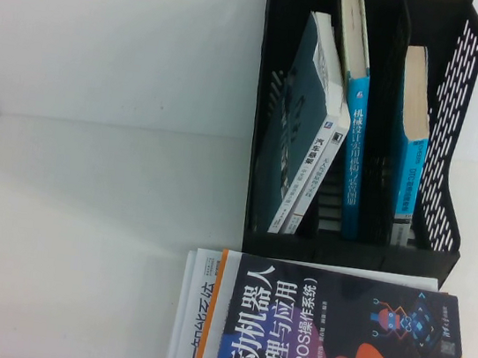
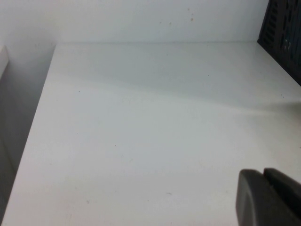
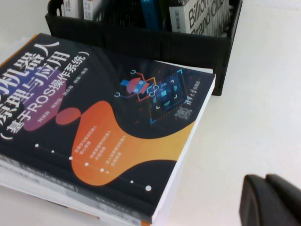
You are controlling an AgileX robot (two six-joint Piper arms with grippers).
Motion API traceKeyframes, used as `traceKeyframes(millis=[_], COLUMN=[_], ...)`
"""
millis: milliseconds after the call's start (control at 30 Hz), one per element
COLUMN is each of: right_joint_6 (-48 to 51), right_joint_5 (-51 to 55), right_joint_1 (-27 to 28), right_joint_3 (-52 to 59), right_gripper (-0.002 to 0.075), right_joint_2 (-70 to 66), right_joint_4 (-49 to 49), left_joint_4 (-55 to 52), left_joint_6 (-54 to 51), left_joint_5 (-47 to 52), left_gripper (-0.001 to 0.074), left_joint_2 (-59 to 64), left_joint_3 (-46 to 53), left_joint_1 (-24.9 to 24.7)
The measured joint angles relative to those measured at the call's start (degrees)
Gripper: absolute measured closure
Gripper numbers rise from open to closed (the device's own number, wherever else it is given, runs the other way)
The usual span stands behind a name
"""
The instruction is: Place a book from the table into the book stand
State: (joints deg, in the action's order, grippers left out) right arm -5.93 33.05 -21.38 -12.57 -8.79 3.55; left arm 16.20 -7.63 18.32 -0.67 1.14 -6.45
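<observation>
The black book stand (image 1: pixel 456 121) stands at the back right of the white table (image 1: pixel 83 211). The book (image 1: pixel 308 175), thick with a white spine and black Chinese title, leans in the stand's left slot against a second white-spined book. Its cover is in shade, with a grey drawing. My left gripper (image 2: pixel 263 172) is shut and empty, low over bare table left of the stand (image 2: pixel 282 33). My right gripper (image 3: pixel 266 178) is shut and empty over the table, right of the book stack and in front of the stand (image 3: pixel 141 40). Neither gripper shows in the high view.
A dark navy-and-orange robot book (image 1: pixel 332 343) lies on top of a stack in front of the stand, also in the right wrist view (image 3: pixel 94 122). A white book (image 1: pixel 193 315) with black characters sticks out under it. Two blue books (image 1: pixel 356 106) (image 1: pixel 409 141) stand in the other slots.
</observation>
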Motion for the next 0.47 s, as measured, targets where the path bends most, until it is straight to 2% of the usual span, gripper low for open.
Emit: traceKeyframes(millis=[467], right_joint_6=[0.0], right_joint_5=[0.0], right_joint_1=[0.0], right_joint_3=[0.0], right_gripper=[0.0728], right_joint_2=[0.1], right_joint_4=[0.0], left_joint_4=[-1.7], left_joint_6=[0.1], left_joint_5=[0.1], left_gripper=[0.0735], left_joint_2=[0.0], left_joint_3=[-0.1], left_joint_1=[-0.4])
